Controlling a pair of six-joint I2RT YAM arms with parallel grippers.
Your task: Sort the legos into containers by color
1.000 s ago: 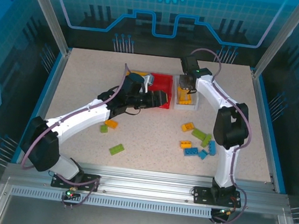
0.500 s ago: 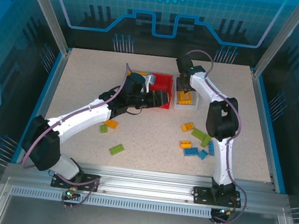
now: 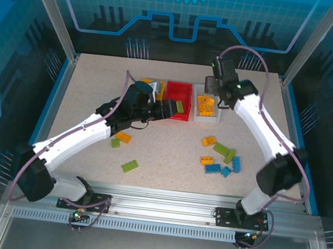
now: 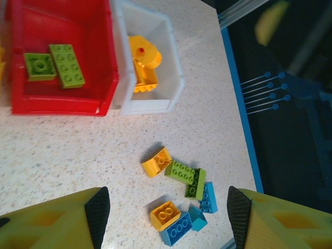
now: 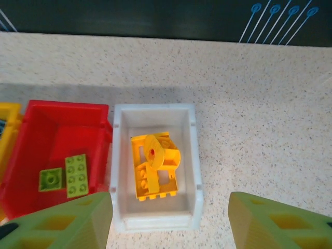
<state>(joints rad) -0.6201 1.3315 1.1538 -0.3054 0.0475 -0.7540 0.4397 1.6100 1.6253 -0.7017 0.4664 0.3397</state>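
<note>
- Jaws of the left gripper (image 4: pixel 168 213) are seen spread wide, with nothing pinched between them.
- Jaws of the right gripper (image 5: pixel 168 215) are likewise spread, and nothing is held.
- The left gripper is positioned at the near end of the red bin (image 4: pixel 62 106). Two green bricks (image 4: pixel 66 65) are seen lying flat inside that bin.
- The right gripper is hung above the white bin (image 5: pixel 155 110). A small heap of orange-yellow bricks (image 5: pixel 154 166) is contained in it.
- The red bin and the white bin are set touching, side by side. The yellow bin (image 5: pixel 11 111) is placed against the red bin's other side, and its contents cannot be told.
- A mixed cluster (image 3: pixel 220 157) of orange-yellow, green and blue bricks is scattered on the table (image 3: pixel 168 161), nearer the arm bases than the white bin and well apart from it.
- A lone orange-yellow brick (image 3: pixel 123 137), a small green brick (image 3: pixel 116 143) and a long green brick (image 3: pixel 130 166) are seen loose on the table beside the left arm.
</note>
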